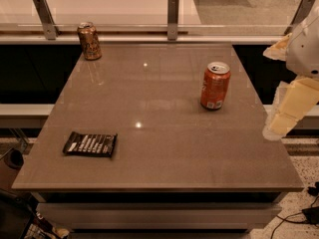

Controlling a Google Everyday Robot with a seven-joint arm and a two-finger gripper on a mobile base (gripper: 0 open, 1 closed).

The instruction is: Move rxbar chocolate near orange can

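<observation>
Well out at the right side of the view, the gripper (292, 108) is seen as a pale, cream-coloured form hanging beside the right edge of the counter (164, 133), roughly level with the middle of that edge. Nothing is seen held in it, and whether it is open or closed cannot be told. No contact with the counter or with anything on it is seen.

Nearest to the gripper, a bright red-orange can (215, 85) with a white label panel is found standing upright on the right half of the counter.

The rxbar chocolate (90, 144) is seen far across from the gripper, lying flat near the front left corner of the counter, its black wrapper with rows of white lettering turned upward and its long side running roughly along the front edge. It is well apart from both cans.

The orange can (89, 41), dull brownish-orange with a dark mottled pattern and a silver top, is placed upright at the back left corner, well behind the bar and farthest from the gripper. Behind it a low rail with a metal post (173, 17) is visible.
</observation>
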